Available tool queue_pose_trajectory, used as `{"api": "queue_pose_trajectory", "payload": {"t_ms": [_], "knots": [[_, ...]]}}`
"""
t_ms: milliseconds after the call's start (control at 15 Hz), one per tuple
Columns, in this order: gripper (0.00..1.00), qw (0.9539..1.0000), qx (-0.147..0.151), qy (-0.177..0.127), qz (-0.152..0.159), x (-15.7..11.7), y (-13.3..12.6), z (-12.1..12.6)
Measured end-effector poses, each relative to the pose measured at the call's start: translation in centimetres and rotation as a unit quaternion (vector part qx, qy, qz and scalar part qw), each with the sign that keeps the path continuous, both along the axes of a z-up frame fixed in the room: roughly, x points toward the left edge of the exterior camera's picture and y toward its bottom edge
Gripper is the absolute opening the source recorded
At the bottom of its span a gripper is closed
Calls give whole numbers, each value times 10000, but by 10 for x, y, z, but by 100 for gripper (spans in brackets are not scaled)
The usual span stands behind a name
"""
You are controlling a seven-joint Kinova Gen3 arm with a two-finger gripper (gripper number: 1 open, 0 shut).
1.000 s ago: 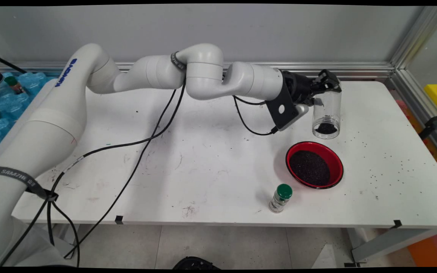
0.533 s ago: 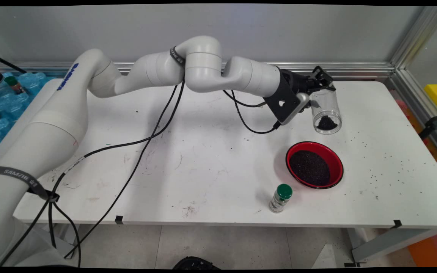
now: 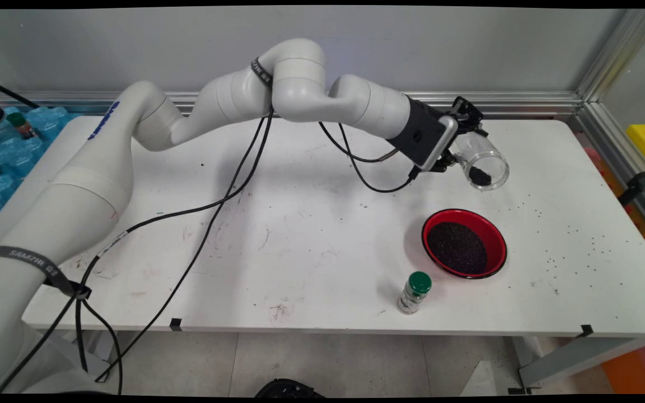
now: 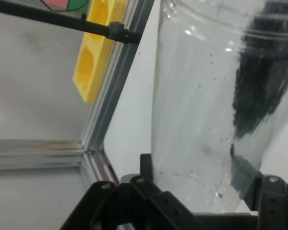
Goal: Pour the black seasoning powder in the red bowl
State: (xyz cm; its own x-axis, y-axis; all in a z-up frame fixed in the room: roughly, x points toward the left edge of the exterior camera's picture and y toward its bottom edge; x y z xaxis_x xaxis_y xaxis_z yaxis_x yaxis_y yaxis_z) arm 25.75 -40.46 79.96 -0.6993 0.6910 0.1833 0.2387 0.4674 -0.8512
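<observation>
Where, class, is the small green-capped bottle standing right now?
In the main view the green-capped bottle stands upright near the table's front edge, right of centre, just left of and nearer than the red bowl of dark grains.

robot lab, aluminium-framed enclosure [image 3: 591,84], white table [image 3: 311,235]

The gripper [image 3: 464,124] is sinking slightly and turning, tipping the clear jar [image 3: 482,162] it grips from upright toward lying over. The black grains [image 3: 480,176] inside are sliding from the jar's bottom onto its lower side wall.
</observation>
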Motion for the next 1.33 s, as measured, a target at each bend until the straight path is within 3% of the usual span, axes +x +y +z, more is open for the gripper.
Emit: {"api": "queue_pose_trajectory", "payload": {"t_ms": [467, 667, 1000, 1333], "knots": [[0, 9949, 827, 408, 416, 10, -16, 6], [0, 9891, 1200, 609, 603, 14, -24, 9], [0, 9758, 1792, 938, 829, 20, -33, 11], [0, 9549, 2348, 1390, 1174, 26, -45, 12]]}}
